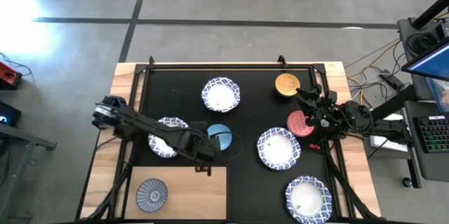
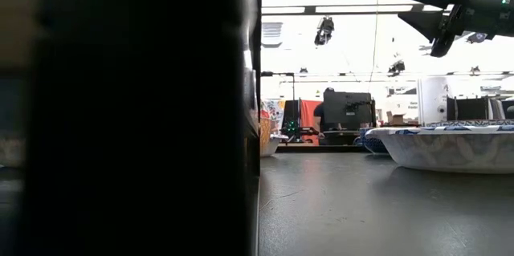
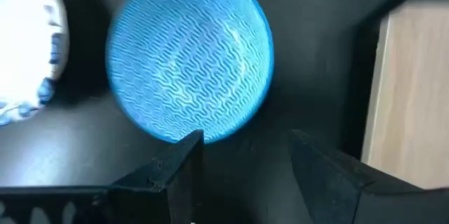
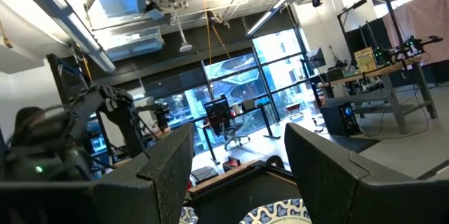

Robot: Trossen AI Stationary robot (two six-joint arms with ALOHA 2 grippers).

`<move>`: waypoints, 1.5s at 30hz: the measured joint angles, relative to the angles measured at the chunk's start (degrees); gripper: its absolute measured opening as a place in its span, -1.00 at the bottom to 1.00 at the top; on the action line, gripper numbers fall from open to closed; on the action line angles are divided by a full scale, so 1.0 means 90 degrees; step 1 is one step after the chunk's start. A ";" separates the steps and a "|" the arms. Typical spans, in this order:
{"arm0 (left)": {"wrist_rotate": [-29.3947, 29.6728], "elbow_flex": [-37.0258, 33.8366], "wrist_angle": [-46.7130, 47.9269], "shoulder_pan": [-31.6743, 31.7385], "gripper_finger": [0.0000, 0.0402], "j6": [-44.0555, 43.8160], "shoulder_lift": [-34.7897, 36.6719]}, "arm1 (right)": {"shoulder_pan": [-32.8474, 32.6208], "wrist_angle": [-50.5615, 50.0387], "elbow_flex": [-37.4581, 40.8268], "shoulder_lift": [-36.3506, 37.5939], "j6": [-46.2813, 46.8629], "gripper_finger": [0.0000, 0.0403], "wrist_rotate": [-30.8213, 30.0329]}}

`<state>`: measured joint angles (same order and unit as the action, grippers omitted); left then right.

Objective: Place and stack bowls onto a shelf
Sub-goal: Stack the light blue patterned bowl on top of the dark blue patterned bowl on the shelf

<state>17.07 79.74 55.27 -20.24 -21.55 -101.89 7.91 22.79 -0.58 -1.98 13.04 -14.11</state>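
We log the left gripper (image 3: 242, 157) — fingers parted, empty — over the light blue bowl (image 3: 189, 62). Shelf (image 1: 179, 192) beside it; right gripper (image 4: 238, 157) raised, parted, holding nothing.

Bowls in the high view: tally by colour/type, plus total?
White with blue patterned rim: 4 —
Grey-purple: 1, on the shelf —
Light blue: 1, at the left gripper —
Golden yellow: 1 —
Red-pink: 1 —
Total: 8 bowls
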 joint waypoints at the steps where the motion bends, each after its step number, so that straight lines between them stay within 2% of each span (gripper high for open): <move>1: -0.0108 -0.0147 -0.0148 0.0024 -0.04 0.0184 0.0000 | 0.0000 0.0000 -0.0001 0.0001 0.0000 0.05 0.0000; 10: -0.0176 -0.1101 -0.1386 0.0090 -0.04 0.1573 0.0122 | -0.0001 0.0001 0.0000 0.0000 0.0000 0.05 0.0002; 21: -0.0177 -0.1654 -0.2415 0.0239 -0.09 0.2080 0.0155 | 0.0002 0.0000 0.0000 0.0000 0.0000 0.05 0.0002; 33: -0.0630 -0.1715 -0.2549 0.0288 -0.67 0.2174 0.0134 | 0.0000 0.0002 -0.0002 0.0001 0.0000 0.05 0.0001; 45: -0.0648 -0.1751 -0.2615 0.0514 -0.97 0.2169 0.0134 | 0.0001 0.0002 0.0000 0.0000 -0.0002 0.05 0.0001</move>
<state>11.24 63.99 31.74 -15.62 -2.02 -100.68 7.92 22.80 -0.58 -1.98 13.02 -14.10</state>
